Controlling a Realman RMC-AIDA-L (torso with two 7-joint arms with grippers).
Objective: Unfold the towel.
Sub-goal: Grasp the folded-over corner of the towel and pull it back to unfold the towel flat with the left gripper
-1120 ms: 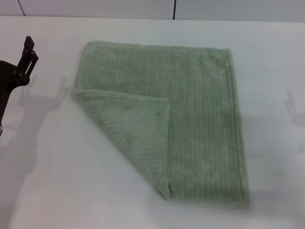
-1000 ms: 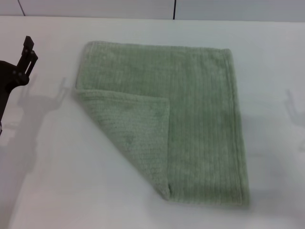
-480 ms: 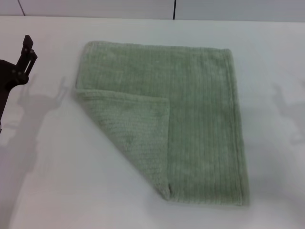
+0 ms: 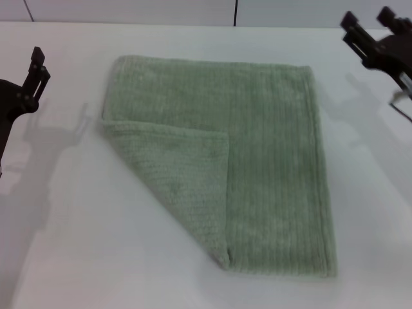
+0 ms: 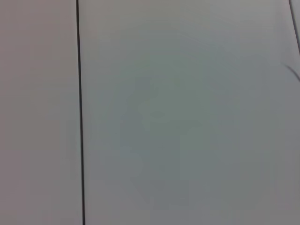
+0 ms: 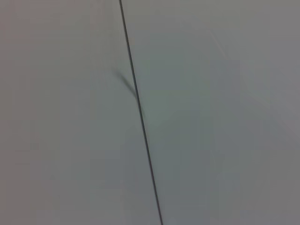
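The towel (image 4: 273, 138), pale sage green with fine ribs, lies flat on the white table (image 4: 77, 244) in the middle of the head view. Its near-left corner is folded diagonally over onto the cloth, making a triangular flap (image 4: 183, 170). My left gripper (image 4: 35, 67) hovers at the left edge of the view, well clear of the towel's far-left corner. At the top right, my right gripper (image 4: 368, 18) is open, empty, and above the table beyond the towel's far-right corner. Neither wrist view shows the towel.
A pale wall with a dark vertical seam (image 4: 235, 11) runs behind the table. Both wrist views hold only grey panels crossed by a dark seam (image 5: 80, 112), (image 6: 140, 112). Gripper shadows fall on the table to either side of the towel.
My right gripper has come into view at the top right, and its shadow has shifted toward the towel. The left gripper and the towel have stayed put.
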